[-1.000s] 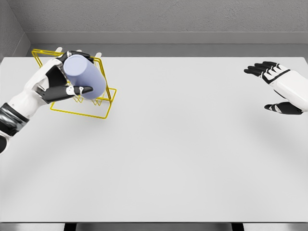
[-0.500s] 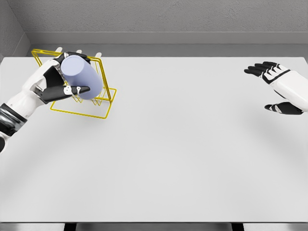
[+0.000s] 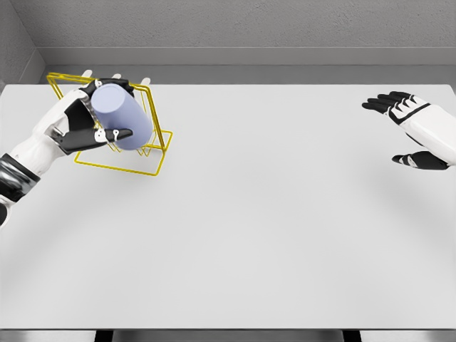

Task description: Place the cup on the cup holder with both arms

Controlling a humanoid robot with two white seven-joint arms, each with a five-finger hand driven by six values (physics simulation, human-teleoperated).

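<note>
One cup [image 3: 122,116], clasped in left hand [image 3: 82,122] over yellow cup holder [image 3: 146,153]; lower squarely onto prongs; right hand [image 3: 417,128] spread, idle

cup [image 3: 122,116]: matt, smooth, pale lavender, looks like plastic. rack [image 3: 146,160]: thin yellow wire, metal look, slight gloss. table [image 3: 249,214]: flat light-grey top, smooth, matt. left hand [image 3: 85,121]: white hard shell, semi-gloss, black matt finger segments. right hand [image 3: 417,128]: same white shell and black fingertips. back wall [image 3: 249,25]: grey, rough, concrete-like texture.
</note>
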